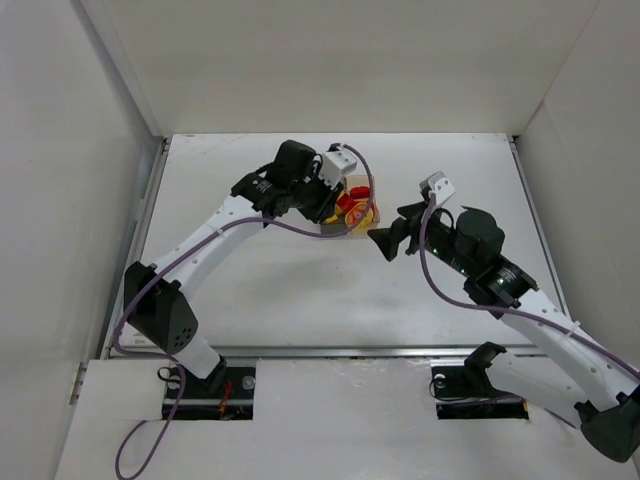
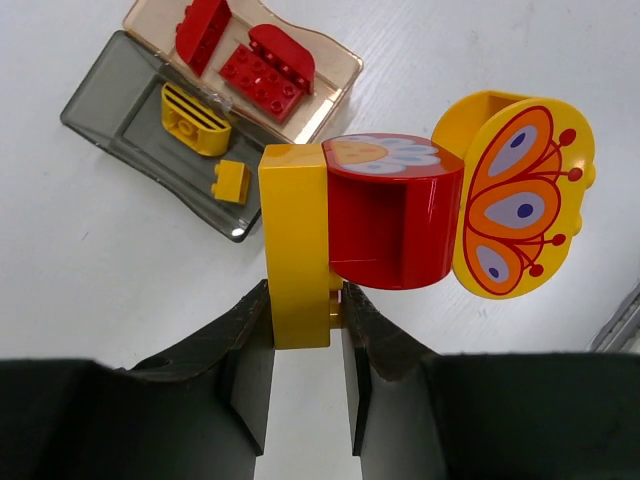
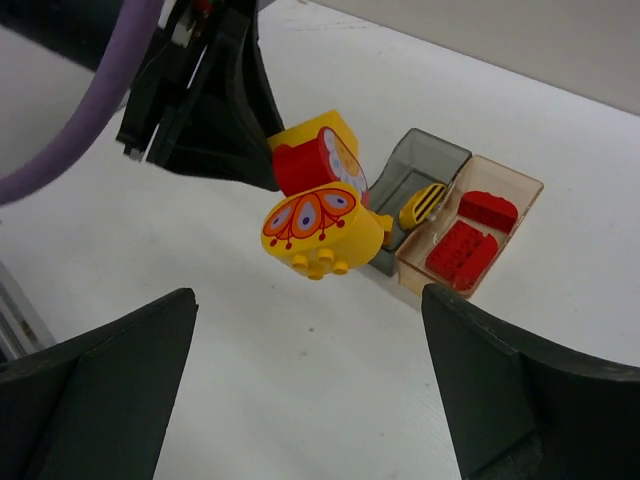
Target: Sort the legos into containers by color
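My left gripper is clamped on a tall yellow plastic block, its two dark fingers pressing the block's lower end from either side. Stuck to that block's side is a red rounded plastic block with a white flower print on one face. Beyond that is a yellow plastic piece printed with an orange butterfly. The three hang together as one cluster, and only the tall yellow one sits between my pads. From the right wrist the cluster appears held clear of the white table, with the butterfly piece's studs facing down.

The two translucent bins lie joined side by side on the table, near the cluster and past it from my left fingers. The smoky dark grey plastic bin holds a ridged yellow piece and a small yellow brick. The pale orange-tan plastic bin holds three red pieces, lying close together.

My right gripper is spread wide with nothing between its fingers. The cluster hangs ahead of it, within the gap as that camera sees it, touching neither finger. From above, the right gripper faces the left one across the cluster.
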`<state>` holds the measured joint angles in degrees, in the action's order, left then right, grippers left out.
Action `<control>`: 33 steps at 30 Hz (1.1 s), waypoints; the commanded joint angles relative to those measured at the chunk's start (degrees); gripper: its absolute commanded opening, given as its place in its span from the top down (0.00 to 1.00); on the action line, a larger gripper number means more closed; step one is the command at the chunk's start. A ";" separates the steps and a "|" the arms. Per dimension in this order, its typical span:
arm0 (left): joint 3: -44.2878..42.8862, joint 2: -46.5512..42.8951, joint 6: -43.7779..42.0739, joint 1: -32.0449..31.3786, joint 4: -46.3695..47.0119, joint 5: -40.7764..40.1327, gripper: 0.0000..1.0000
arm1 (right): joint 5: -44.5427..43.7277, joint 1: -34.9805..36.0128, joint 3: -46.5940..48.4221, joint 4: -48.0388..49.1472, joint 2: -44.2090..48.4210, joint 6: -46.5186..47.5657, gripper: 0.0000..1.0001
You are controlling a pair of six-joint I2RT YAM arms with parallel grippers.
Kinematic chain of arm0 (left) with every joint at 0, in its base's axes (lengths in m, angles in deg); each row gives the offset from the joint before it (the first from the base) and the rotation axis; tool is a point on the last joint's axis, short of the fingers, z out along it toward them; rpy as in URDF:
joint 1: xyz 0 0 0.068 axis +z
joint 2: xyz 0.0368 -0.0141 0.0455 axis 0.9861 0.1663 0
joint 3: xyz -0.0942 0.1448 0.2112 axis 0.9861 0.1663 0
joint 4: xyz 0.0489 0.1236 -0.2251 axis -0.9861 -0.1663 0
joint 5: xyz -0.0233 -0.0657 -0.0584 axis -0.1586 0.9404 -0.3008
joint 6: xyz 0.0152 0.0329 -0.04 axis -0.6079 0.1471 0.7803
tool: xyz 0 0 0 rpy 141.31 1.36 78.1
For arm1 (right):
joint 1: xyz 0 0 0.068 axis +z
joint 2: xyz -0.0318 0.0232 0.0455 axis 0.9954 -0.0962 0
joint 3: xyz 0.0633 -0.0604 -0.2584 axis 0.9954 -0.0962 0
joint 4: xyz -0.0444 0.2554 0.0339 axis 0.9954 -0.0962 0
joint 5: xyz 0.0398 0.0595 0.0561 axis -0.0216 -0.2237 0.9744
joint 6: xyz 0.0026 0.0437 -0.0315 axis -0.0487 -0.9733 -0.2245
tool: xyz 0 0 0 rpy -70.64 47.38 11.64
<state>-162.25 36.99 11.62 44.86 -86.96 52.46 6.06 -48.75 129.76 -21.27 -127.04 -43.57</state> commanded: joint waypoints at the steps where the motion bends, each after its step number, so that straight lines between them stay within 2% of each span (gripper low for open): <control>1: -2.66 -1.85 4.22 -0.29 0.49 -3.99 1.00 | -4.70 0.40 5.62 3.91 -2.57 -9.97 0.01; 3: -2.13 -2.91 4.22 -0.29 1.64 -5.23 1.00 | -2.84 0.40 9.48 3.91 -5.28 -13.57 0.01; 5: -1.52 -4.58 4.22 -0.81 2.34 -7.16 1.00 | -5.63 0.40 10.90 3.91 -5.83 -21.03 0.01; 8: 0.58 -7.39 4.22 -1.34 4.88 -11.20 1.00 | -10.82 -1.62 10.04 3.91 -5.13 -33.59 0.01; 11: 4.09 -10.90 4.22 -1.95 8.92 -13.49 1.00 | -9.10 -4.00 8.98 3.91 -5.47 -40.90 0.01; 19: 5.52 -13.46 4.83 -3.01 12.18 -13.50 1.00 | 0.83 -4.00 10.21 9.17 -13.47 -45.83 0.01; 23: 5.52 -13.99 4.83 -3.54 12.18 -13.50 1.00 | 2.77 -4.00 10.73 11.64 -15.15 -46.37 0.05; 27: 5.52 -13.99 4.83 -3.54 12.18 -13.50 1.00 | 3.48 -4.00 7.76 15.68 -14.53 -46.37 0.12; 33: 4.99 -13.99 5.89 -3.54 12.18 -11.04 1.00 | 6.64 -4.00 7.30 19.64 -16.99 -46.89 0.30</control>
<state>-156.70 24.81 16.13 41.53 -77.56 39.96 9.75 -52.82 136.67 -7.83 -143.14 -89.46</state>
